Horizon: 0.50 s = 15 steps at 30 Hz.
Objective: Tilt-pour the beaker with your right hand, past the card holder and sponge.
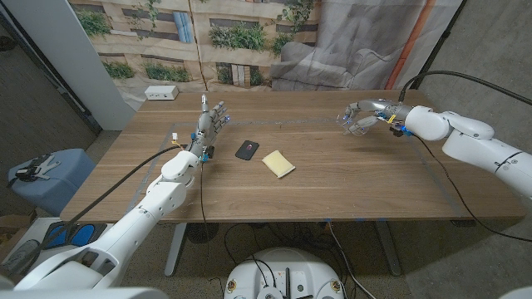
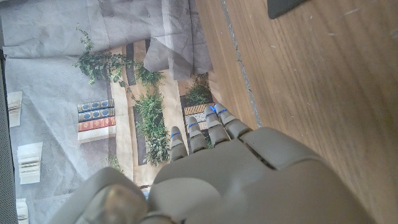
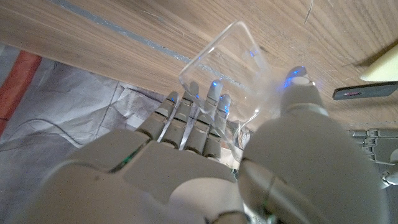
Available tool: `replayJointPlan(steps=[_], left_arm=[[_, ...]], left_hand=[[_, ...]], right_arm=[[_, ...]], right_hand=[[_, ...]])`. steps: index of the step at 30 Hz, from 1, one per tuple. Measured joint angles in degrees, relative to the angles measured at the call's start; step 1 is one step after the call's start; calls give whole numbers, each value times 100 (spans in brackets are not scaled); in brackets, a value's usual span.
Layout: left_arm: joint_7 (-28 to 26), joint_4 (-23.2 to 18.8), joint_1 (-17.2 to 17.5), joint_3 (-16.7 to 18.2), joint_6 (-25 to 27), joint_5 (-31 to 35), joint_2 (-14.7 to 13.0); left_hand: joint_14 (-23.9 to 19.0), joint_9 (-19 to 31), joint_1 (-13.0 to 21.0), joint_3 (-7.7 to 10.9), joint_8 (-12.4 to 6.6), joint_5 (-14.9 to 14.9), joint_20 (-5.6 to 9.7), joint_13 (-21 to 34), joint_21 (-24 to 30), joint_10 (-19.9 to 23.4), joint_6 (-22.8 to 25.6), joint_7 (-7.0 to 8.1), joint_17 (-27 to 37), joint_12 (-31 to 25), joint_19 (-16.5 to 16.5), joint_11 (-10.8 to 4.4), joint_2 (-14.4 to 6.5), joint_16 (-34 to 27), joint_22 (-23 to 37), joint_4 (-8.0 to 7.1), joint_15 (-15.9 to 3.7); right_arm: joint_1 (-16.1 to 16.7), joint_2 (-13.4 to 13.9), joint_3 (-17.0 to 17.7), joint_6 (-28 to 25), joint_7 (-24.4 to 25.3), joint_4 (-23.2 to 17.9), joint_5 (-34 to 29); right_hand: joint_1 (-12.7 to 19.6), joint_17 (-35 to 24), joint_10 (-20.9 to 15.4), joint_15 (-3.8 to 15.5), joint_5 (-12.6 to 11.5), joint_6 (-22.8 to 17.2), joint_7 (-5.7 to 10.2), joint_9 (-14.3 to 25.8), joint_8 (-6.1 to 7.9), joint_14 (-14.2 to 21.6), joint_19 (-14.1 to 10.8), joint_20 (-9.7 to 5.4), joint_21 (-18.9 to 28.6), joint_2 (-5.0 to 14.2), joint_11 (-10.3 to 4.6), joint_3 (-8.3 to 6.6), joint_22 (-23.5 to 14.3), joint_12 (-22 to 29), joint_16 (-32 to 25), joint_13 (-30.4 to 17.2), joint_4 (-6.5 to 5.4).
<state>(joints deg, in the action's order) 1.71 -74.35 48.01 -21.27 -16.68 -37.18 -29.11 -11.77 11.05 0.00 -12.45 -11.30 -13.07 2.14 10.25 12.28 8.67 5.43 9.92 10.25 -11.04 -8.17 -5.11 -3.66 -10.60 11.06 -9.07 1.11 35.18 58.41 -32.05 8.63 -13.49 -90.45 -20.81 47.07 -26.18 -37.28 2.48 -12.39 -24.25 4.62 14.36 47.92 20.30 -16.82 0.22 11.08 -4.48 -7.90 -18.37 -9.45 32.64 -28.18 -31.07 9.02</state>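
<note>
**Right hand holds the clear beaker tipped over the table's far right**

In the head view, the right hand (image 1: 366, 115) sits in the upper right of the frame, above the far part of the wooden table (image 1: 332, 191). Its fingers are wrapped around a clear beaker (image 1: 352, 121), which lies tilted on its side with the mouth toward picture left. The right wrist view shows the same grip up close: the beaker (image 3: 227, 74) is clamped between the fingers (image 3: 193, 121) and the thumb, its open rim pointing away from the palm, over the wood.

The black card holder (image 1: 247, 149) lies near the centre of the frame, with the yellow sponge (image 1: 278, 164) just beside it to the lower right. Both are well apart from the beaker.

The left hand (image 1: 212, 120) stands upright in the upper left-centre, fingers apart and holding nothing, near the card holder. In the left wrist view its fingers (image 2: 208, 127) reach out straight beside the table's edge.
</note>
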Motion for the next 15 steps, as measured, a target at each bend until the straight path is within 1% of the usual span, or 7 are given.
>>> replayJointPlan(steps=[2, 7, 8, 10, 11, 15], left_arm=[[0, -1, 0, 1, 0, 0, 0], [0, -1, 0, 1, 0, 0, -1], [0, -1, 0, 1, 0, -1, 0], [0, -1, 0, 1, 0, -1, 0], [0, -1, 0, 1, 1, -1, 0], [0, -1, 0, 1, 2, -1, 0]], left_hand=[[0, 0, 0, 0, 0, 0, 0, 0, 0, 0, 0, 0, 0, 0, 0, 0, 0, 0, 0, 0, 0], [0, 0, 0, 0, 0, 0, 0, 0, 0, 0, 0, 0, 0, 0, 0, 0, 0, 0, 0, 0, 0], [0, 0, 0, 0, 0, 0, 0, 0, 0, 0, 0, 0, 0, 0, 0, 0, 0, 0, 0, 0, 0], [0, 0, 0, 0, 0, 0, 0, 0, 0, 0, 0, 0, 0, 0, 0, 0, 0, 0, 0, 0, 0], [0, 0, 0, 0, 0, 0, 0, 0, 0, 0, 0, 0, 0, 0, 0, 0, 0, 0, 0, 0, 0], [0, 0, 0, 0, 0, 0, 0, 0, 0, 0, 0, 0, 0, 0, 0, 0, 0, 0, 0, 0, 0]], right_arm=[[0, 0, 0, 11, -58, 0, -66], [0, 0, 0, 98, -242, 0, -320], [-315, -75, -201, 108, -256, 141, -340], [-315, -75, -201, 181, -341, 141, -459], [-462, -113, -294, 211, -382, 224, -511], [-713, -198, -446, 330, -587, 369, -697]], right_hand=[[0, 0, 0, -2, -34, 0, 0, 0, 0, 41, 0, 0, 0, 0, 0, 0, 0, -2, -23, -5, 0], [0, -27, 0, -2, -34, 0, 0, -27, 0, 41, 0, 0, 0, 0, 0, 0, 0, -4, -23, -12, 0], [0, -27, 0, -2, -44, 0, 0, -27, 2, 41, 0, 0, 0, 0, 0, 0, 0, -4, -40, -13, 0], [0, -27, 0, -2, -55, 0, 0, -27, 23, 41, 0, 0, 0, 0, 0, 1, 0, -5, -43, -14, 1], [0, -27, 0, -2, -55, 0, 0, -27, 23, 41, 0, 0, 0, 0, 0, 7, 0, -5, -43, -15, 7], [0, -45, 0, -2, -55, 0, 0, -26, 23, 41, 0, 0, 0, 0, 0, 7, 0, -8, -43, -15, 8]])
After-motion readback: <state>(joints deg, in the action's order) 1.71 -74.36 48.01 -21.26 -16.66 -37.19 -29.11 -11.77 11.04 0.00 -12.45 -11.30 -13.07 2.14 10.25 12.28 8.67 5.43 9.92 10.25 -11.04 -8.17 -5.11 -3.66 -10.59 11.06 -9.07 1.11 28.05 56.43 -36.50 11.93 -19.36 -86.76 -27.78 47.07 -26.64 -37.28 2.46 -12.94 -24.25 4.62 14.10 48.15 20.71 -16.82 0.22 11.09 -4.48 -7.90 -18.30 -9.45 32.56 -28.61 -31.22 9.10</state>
